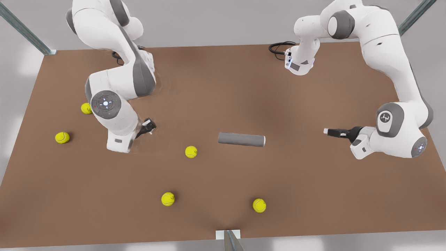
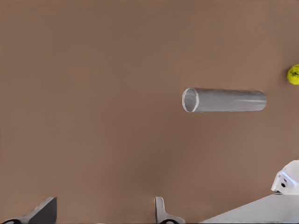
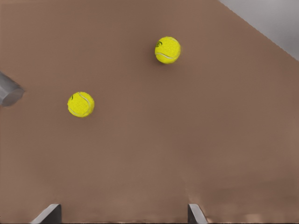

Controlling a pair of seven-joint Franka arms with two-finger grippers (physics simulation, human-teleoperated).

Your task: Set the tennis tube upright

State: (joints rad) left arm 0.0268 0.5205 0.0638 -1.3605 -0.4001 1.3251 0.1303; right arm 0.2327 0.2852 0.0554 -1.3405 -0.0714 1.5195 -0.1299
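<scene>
The tennis tube [image 1: 241, 139] lies on its side near the middle of the brown table [image 1: 223, 87], its shiny rim toward the front view's right. In the left wrist view the tennis tube [image 2: 224, 100] shows its open rimmed mouth. My left gripper [image 1: 325, 131] hovers to the front view's right of the tube, well apart from it, pointing at the rim end; its fingers [image 2: 161, 213] stand open and empty. On the front view's left, my right gripper [image 1: 150, 124] is also open and empty, and the tube's grey closed end [image 3: 9, 91] shows ahead of its fingers [image 3: 196, 213].
Several yellow tennis balls lie scattered; one ball [image 1: 191, 151] sits just off the tube's closed end, others [image 1: 168, 198] [image 1: 259, 205] near the front edge and two [image 1: 62, 137] at the front view's left. A black cable [image 1: 278, 47] lies at the back.
</scene>
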